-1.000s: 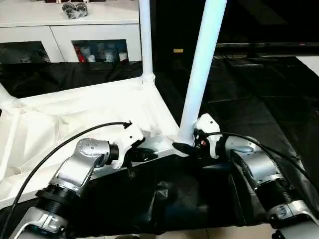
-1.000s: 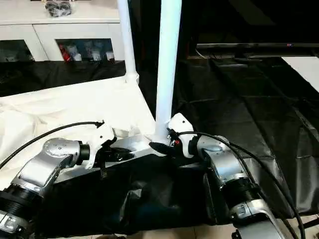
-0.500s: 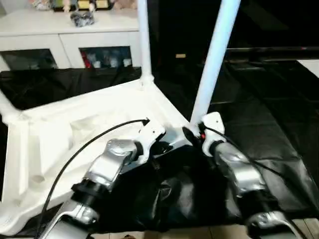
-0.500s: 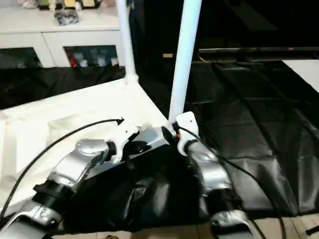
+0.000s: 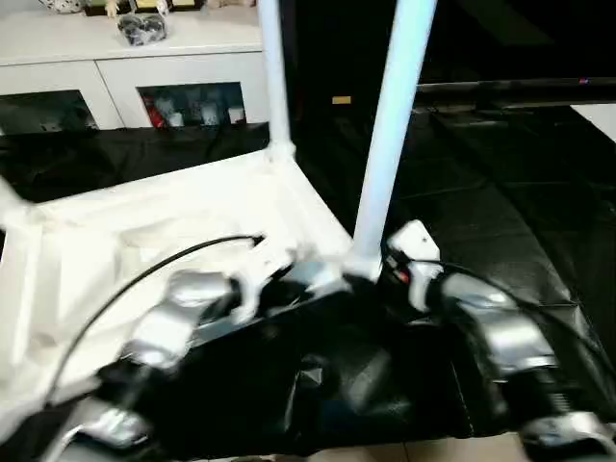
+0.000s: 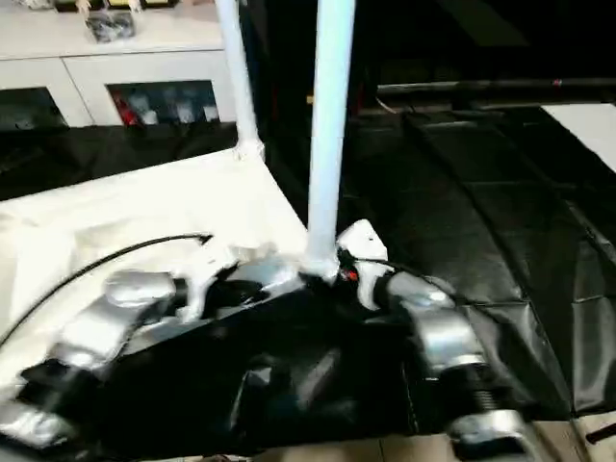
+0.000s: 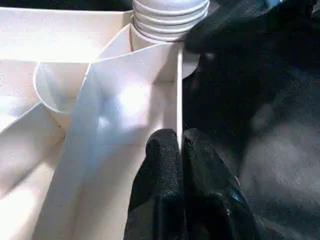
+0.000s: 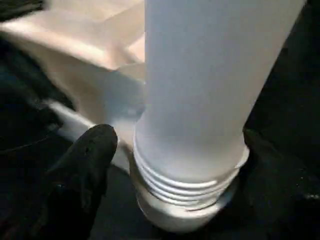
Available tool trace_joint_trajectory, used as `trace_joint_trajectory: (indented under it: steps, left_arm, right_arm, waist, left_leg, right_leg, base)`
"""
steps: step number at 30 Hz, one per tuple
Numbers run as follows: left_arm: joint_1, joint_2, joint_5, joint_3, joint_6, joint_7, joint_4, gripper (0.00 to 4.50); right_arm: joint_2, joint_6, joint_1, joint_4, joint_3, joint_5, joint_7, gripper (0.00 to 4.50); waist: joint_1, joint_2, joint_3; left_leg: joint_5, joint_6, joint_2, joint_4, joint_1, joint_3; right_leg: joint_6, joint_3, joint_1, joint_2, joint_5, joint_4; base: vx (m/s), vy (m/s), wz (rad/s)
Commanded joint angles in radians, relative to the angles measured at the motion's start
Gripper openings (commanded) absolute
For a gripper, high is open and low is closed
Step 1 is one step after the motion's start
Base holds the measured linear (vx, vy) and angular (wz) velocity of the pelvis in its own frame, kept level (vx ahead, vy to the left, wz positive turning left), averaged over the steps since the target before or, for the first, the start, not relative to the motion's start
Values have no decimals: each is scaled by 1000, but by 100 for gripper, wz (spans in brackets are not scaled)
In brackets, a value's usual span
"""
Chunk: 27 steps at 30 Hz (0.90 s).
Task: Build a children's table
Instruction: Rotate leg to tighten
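The upturned white ribbed plastic tabletop lies on the black-draped counter. The left tool pinches its thin edge wall; the right tool stands spread around the near white tubular leg, apart from it.

Readable text: I can make out none from here.
Cabinet shelves: I see small items behind the glass, but any labels on them are too small and blurred to read.
Tabletop and legs: plain white, no markings that I can see.
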Motion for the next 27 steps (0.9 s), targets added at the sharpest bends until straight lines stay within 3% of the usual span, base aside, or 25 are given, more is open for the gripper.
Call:
trace_joint_trajectory:
  steps: [1,3,4,6,9,19,24,27]
  left_arm:
    - [9,9,-40,1,-25,-63,-29,0]
    - [18,42,-56,-6,-18,-116,-48,0]
    - [18,54,-60,-9,-21,-134,-48,0]
    - [17,65,-66,-10,-19,-151,-48,0]
    - [16,77,-67,-10,-20,-170,-46,0]
    - [-7,100,-63,-9,-32,-218,-11,0]
    - [-14,77,-61,3,-35,-180,-2,0]
    - [-35,26,-25,17,-3,-54,19,0]
  right_arm:
    - [-4,11,3,-35,25,23,73,400]
    - [-26,4,-2,-42,34,32,119,400]
    - [-33,4,-6,-41,37,35,136,400]
    - [-40,1,-11,-40,44,34,149,400]
    - [-49,1,-12,-44,54,33,173,367]
    - [-60,-14,-21,-31,89,17,228,287]
    - [-33,-18,-17,-19,89,12,200,277]
    - [30,-26,-12,20,67,-17,51,275]
  waist:
    - [5,-19,-68]
    - [5,-18,-66]
    - [4,-23,-64]
    - [6,-19,-64]
    - [6,-24,-64]
    - [9,-29,-64]
    - [7,-32,-63]
    - [4,-32,-61]
  left_leg:
    - [-122,100,78,-62,25,-40]
    - [-146,84,81,-65,27,-40]
    - [-160,76,82,-68,27,-40]
    - [-166,62,83,-68,33,-39]
    - [-166,52,81,-70,30,-39]
    - [-155,55,81,-69,30,-39]
    - [-168,47,81,-70,31,-39]
    - [-180,35,80,-71,31,-39]
  right_leg:
    - [-245,46,34,-94,-70,-73]
    - [-246,47,31,-95,-109,-75]
    - [-245,48,31,-95,-130,-77]
    - [-245,50,26,-95,-138,-79]
    - [-245,51,29,-95,-125,-76]
    - [-249,51,30,-97,-113,-75]
    - [-247,52,29,-98,-131,-76]
    - [-248,53,27,-100,-156,-81]
  base:
    - [0,0,0]
    - [0,0,0]
    - [0,0,0]
    - [0,0,0]
    - [0,0,0]
    - [0,0,0]
    - [0,0,0]
    - [0,0,0]
